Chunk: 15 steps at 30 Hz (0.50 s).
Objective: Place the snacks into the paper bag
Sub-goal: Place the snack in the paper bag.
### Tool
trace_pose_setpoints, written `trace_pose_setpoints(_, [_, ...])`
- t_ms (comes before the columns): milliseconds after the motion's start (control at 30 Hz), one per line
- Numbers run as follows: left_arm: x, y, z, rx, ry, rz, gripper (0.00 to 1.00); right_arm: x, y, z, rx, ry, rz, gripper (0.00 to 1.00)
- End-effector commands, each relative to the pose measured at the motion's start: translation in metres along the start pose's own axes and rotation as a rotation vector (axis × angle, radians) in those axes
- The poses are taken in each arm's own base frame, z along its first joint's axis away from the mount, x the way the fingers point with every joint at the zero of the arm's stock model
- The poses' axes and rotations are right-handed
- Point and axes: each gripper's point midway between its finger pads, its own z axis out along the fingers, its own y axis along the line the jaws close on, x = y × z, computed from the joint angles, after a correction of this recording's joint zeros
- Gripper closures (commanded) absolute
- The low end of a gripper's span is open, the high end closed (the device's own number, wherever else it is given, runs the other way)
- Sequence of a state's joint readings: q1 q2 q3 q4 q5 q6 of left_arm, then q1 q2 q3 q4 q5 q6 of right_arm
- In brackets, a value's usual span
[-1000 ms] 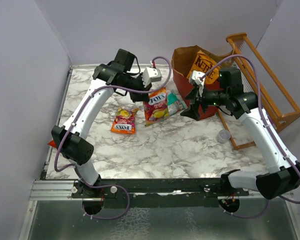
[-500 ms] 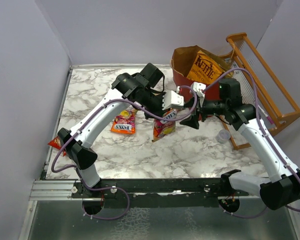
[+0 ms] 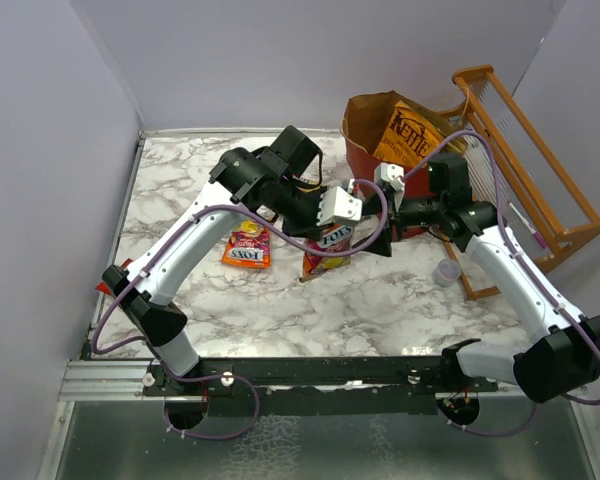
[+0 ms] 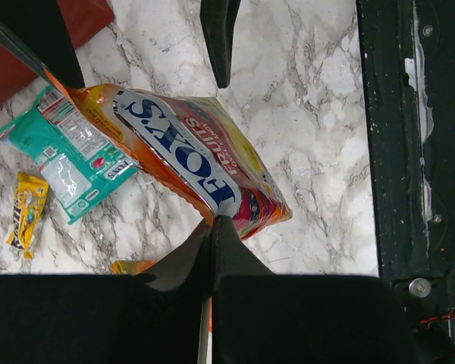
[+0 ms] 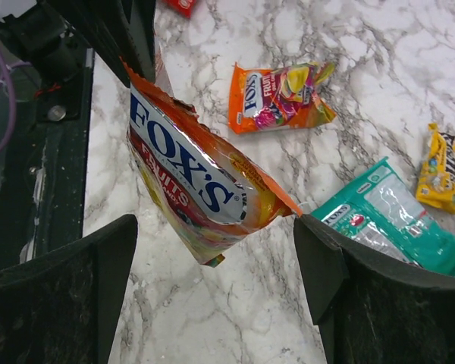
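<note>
Over the middle of the white marble table (image 3: 280, 310), my left gripper (image 4: 214, 231) is pinched tight on one edge of the orange foil Fox's fruit-sweets packet (image 3: 328, 250), which hangs tilted, clear of the surface. A second ago that packet already hung from the gripper, with the left arm farther back. Now the arm has swung forward and toward the right, and the packet has moved along with it.

My right gripper (image 5: 214, 227) has shifted in from the front of the bag to meet it. Its jaws stand wide, one on each side of the hanging packet; I cannot tell whether the far finger touches the packet's corner.

The tall red paper bag (image 3: 362, 165) stands at the back right, apart from the held packet. The tan Kettle chip bag (image 3: 412, 132) sits upright inside it, about as high as it stood a second ago.

Unmoved on the marble lie a second orange Fox's packet (image 3: 246, 246), left of the held one, and the teal pouch with a small yellow candy packet (image 4: 26, 208) just beside it.
</note>
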State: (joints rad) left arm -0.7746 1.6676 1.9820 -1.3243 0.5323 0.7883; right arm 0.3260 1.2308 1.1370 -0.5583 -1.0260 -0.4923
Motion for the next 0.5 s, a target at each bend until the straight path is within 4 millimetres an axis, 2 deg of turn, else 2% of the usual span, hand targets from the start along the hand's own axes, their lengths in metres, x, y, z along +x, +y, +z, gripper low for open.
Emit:
trace_pose_setpoints(0, [-0.017, -0.018, -0.017, 0.021, -0.074, 0.090, 1.00, -0.007, 0.007, 0.007, -0.099, -0.063, -0.023, 0.16])
trace_pose_setpoints(133, [-0.014, -0.020, -0.016, 0.028, -0.070, 0.094, 1.00, -0.011, 0.001, 0.011, -0.105, -0.076, -0.018, 0.16])
trace_pose_setpoints(233, [-0.015, -0.020, -0.017, 0.026, -0.072, 0.100, 1.00, -0.013, 0.003, 0.013, -0.146, -0.092, 0.003, 0.19])
trace_pose_setpoints(467, [-0.016, -0.019, -0.018, 0.019, -0.078, 0.107, 1.00, -0.008, 0.021, 0.017, -0.280, -0.133, 0.078, 0.40])
